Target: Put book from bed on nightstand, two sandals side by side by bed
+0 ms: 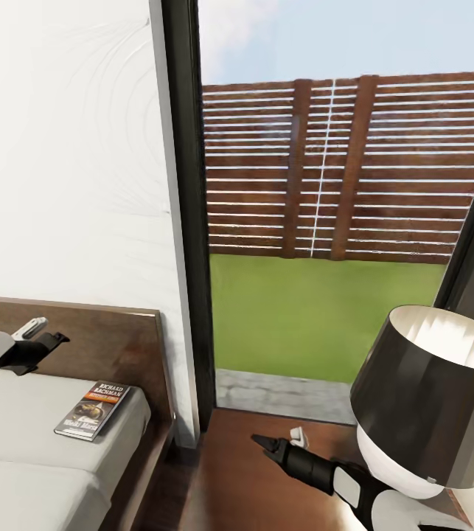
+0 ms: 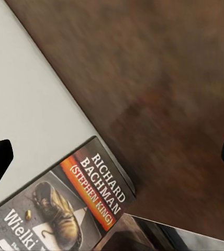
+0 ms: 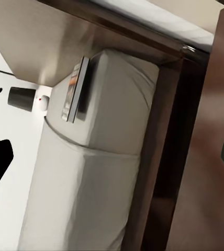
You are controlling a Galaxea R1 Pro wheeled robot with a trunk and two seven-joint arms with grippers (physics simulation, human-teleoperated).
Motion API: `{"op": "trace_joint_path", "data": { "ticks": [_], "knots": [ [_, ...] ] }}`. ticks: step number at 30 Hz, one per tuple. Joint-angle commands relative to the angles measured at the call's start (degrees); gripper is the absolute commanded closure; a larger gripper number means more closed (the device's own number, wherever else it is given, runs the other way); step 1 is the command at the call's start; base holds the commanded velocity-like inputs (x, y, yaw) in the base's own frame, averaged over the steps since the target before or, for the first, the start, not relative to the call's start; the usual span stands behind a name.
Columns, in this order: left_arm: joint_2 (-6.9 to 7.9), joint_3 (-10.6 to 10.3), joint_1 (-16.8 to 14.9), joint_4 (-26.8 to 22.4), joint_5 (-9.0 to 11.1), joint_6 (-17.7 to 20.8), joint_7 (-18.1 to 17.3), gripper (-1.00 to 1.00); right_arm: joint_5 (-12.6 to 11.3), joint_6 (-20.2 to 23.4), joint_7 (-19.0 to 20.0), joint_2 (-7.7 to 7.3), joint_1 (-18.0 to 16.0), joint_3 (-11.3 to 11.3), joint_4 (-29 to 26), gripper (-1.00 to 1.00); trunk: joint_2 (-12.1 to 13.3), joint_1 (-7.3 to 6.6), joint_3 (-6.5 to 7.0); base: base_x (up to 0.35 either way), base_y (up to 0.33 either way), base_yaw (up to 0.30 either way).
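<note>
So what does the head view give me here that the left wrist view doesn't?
Head view: the window with fence and grass, the lamp on the nightstand, and both grippers, left and right. Left wrist view: the book close up, with "(STEPHEN KING)" readable and a boot pictured. Both: the book lying on the mattress by the headboard.

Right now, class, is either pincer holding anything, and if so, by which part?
Nothing is held. The book lies on the bed, apart from the open left pincer; the right pincer is empty too.
</note>
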Motion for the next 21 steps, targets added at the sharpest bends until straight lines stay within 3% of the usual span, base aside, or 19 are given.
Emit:
{"op": "trace_joint_path", "data": {
  "ticks": [1, 21],
  "knots": [
    [-0.02, -0.06, -0.01, -0.06, 0.49, 0.26, 0.22, -1.00, 0.17, 0.55, 0.12, 0.05, -0.02, -0.43, -0.02, -1.00, -0.03, -0.01, -0.06, 0.000, 0.000, 0.000],
    [-0.22, 0.11, 0.03, -0.14, 0.86, -0.66, 0.79, -1.00, 0.35, 0.69, 3.06, 0.20, -0.02, -0.21, -0.08, -1.00, -0.03, -0.01, -0.74, 0.000, 0.000, 0.000]
  ]
}}
